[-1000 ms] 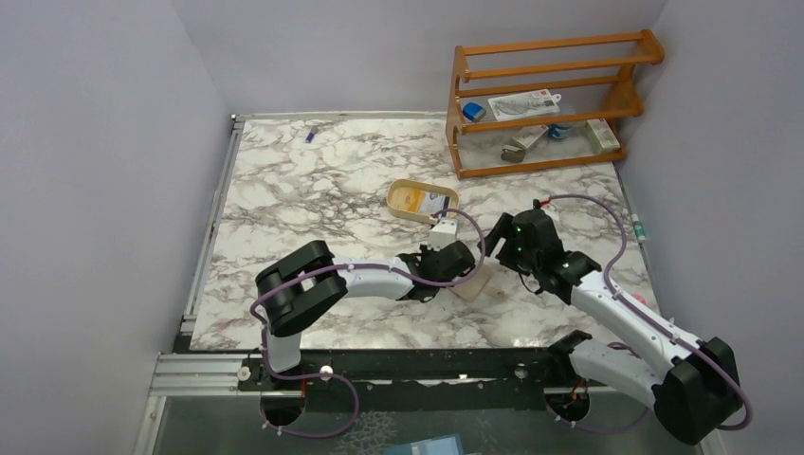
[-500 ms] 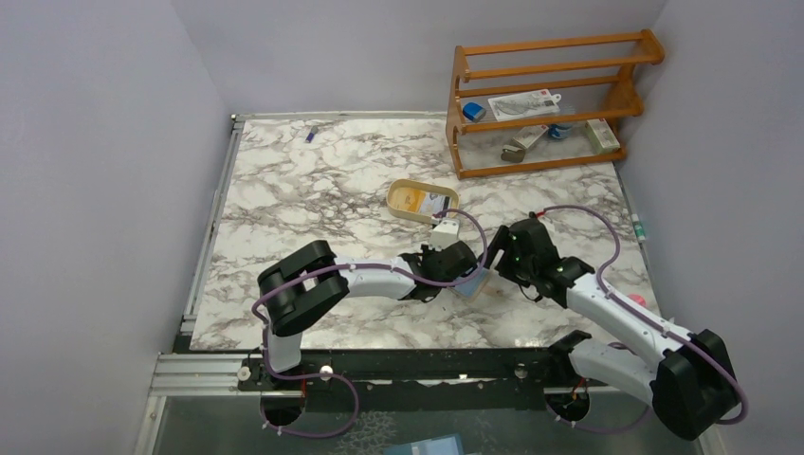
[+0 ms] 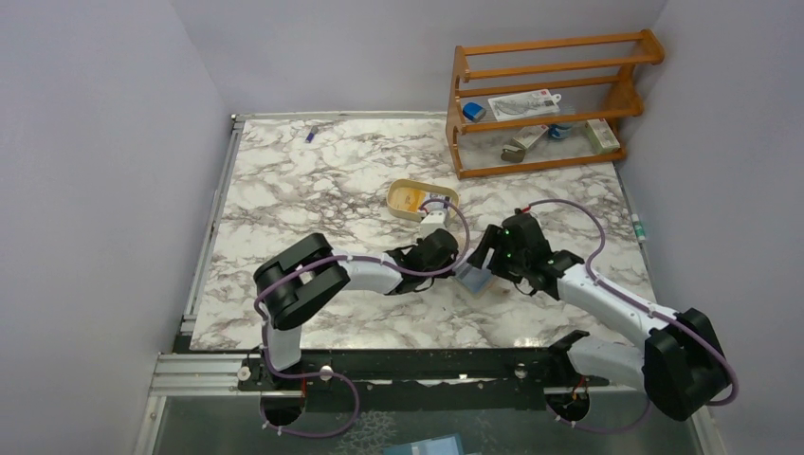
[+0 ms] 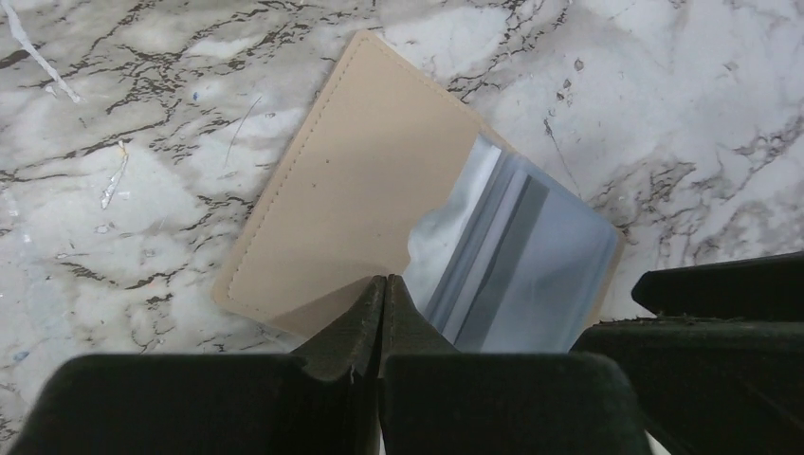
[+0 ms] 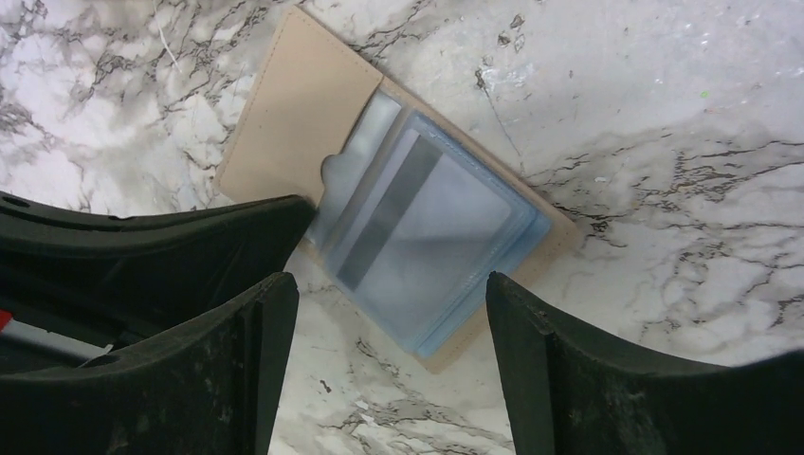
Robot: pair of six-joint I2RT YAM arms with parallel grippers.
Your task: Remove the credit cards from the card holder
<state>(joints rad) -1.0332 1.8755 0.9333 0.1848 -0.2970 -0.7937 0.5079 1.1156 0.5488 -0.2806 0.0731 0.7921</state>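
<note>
Robot lab test cell: plain partition walls (image 3: pixel 104 171) around a marble-print table (image 3: pixel 303 199), aluminium rail (image 3: pixel 194 372), wooden rack (image 3: pixel 545 163)

I look down at pale lilac walls (image 3: pixel 95 190) closing round three sides of a white, grey-veined marble table (image 3: pixel 303 190). A wooden rack (image 3: pixel 555 44) stands at its far right corner. A metal rail (image 3: pixel 204 373) runs along the near edge. The light is even.
</note>
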